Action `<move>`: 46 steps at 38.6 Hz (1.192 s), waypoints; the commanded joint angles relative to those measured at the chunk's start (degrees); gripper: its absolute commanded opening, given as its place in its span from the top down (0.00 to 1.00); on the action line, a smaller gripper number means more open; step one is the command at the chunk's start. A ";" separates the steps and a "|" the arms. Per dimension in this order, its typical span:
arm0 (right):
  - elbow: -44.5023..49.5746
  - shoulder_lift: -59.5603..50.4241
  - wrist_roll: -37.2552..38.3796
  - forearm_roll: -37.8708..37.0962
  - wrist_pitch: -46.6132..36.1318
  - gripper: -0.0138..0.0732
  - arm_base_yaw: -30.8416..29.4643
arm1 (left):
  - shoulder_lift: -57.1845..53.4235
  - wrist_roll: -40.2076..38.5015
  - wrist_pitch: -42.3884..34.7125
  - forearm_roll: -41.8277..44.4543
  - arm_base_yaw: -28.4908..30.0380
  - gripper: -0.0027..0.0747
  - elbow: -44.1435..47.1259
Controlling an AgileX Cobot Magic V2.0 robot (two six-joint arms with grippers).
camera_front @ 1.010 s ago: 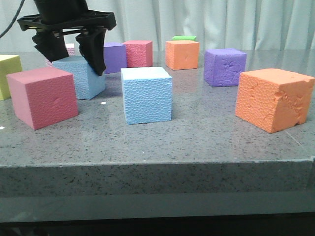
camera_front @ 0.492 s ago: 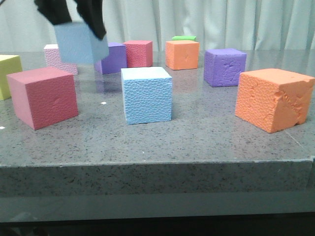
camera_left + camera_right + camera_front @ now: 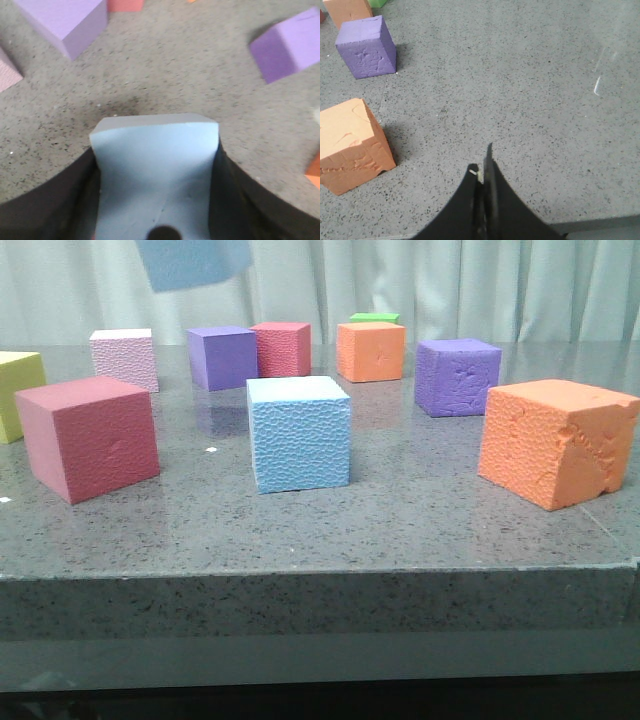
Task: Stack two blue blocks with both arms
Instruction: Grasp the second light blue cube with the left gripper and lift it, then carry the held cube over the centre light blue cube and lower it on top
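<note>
Robot test bench in a laboratory-type room. A grey speckled stone-look counter [image 3: 420,540] with a thick front edge carries only plain foam cubes: a blue cube [image 3: 298,433] near the middle, a red cube [image 3: 88,437] toward the left edge, an orange cube [image 3: 556,441] toward the right edge, and purple cubes [image 3: 457,376] along the back edge. A pale pleated curtain [image 3: 450,285] closes off the room behind the back edge. No household or office furnishings appear.
</note>
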 commanded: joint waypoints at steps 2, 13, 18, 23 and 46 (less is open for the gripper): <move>-1.59 0.20 -0.66 -0.78 -3.56 0.92 -0.32 | -5.86 -0.18 0.95 -1.44 -2.90 0.68 -0.03; -1.59 0.20 -0.66 -0.78 -3.56 0.92 -0.32 | -6.99 1.00 0.95 -1.12 -9.79 0.68 5.42; -1.59 0.20 -0.66 -0.78 -3.56 0.92 -0.32 | -5.92 1.00 0.95 1.00 -11.84 0.68 7.05; -1.59 0.20 -0.66 -0.78 -3.56 0.92 -0.32 | -4.58 1.00 -0.40 3.12 -12.69 0.66 7.05; -1.59 0.20 -0.66 -0.71 -3.50 0.92 -0.32 | -2.44 1.00 -0.69 3.56 -14.52 0.65 7.64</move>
